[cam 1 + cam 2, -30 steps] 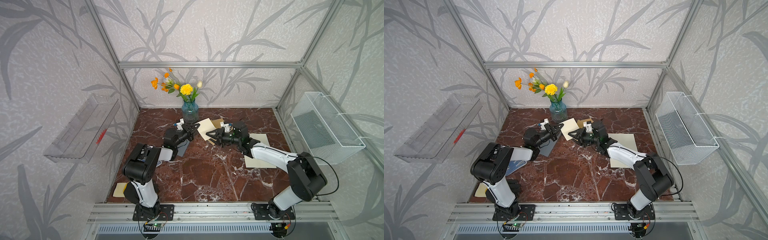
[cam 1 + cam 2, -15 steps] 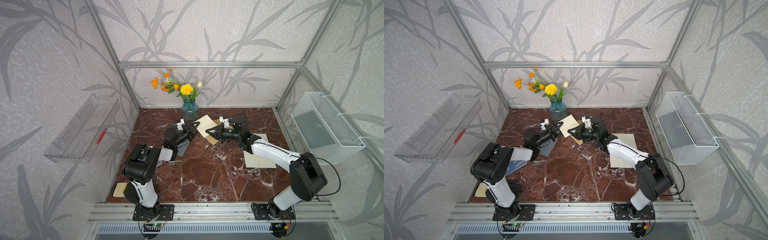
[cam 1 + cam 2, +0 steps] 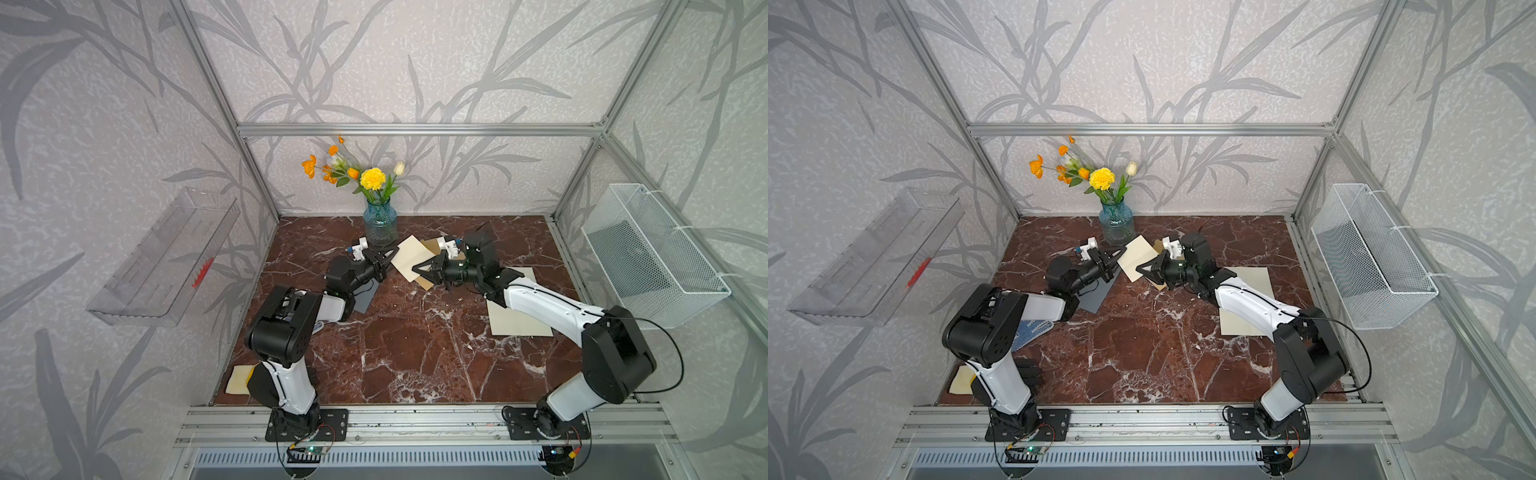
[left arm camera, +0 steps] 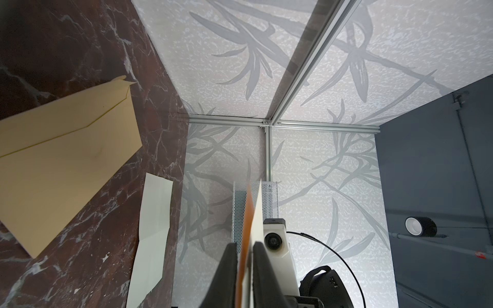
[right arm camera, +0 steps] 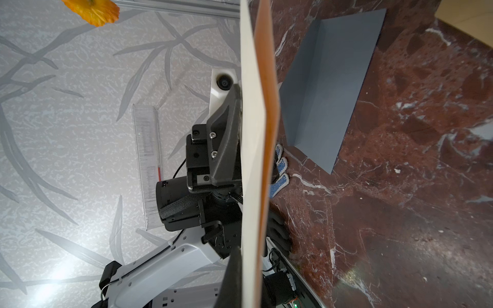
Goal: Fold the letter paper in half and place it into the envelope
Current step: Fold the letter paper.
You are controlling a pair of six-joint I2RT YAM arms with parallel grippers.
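Quick update: the left gripper point(image 4: 245, 250) is gripping again. Half a second back its jaws were looking apart. Now they're pressing together on one edge of the folded cream letter paper point(image 3: 409, 255), so that was a re-grip, not a drop.

The paper is hanging in the air, stretched between the two sets of jaws and clear of the table. Edge-on in both wrist views it's showing two thin layers lying close together, one cream and one looking orange. It's staying flat, not sagging, so it's handling like fairly stiff stock.

The right gripper point(image 3: 417, 270) is clamping the opposite edge, with its jaws fully closed on the sheet. Its wrist has moved only slightly over the last second.

My read is that the fold is done and both arms are lining up for the insertion.

The matte tan manila envelope point(image 4: 66, 149) is lying flat on the glossy red-brown marble tabletop point(image 3: 415, 353), directly under the right jaws and the paper. I can see its pointed flap seam, but I can't tell if the mouth is open. Nothing is pinning it down, so it may slide on that slick stone.

A matte grey rectangular sheet point(image 5: 333, 93) is sitting behind the left jaws, and a spare flat cream sheet point(image 3: 519, 320) is lying behind the right ones.
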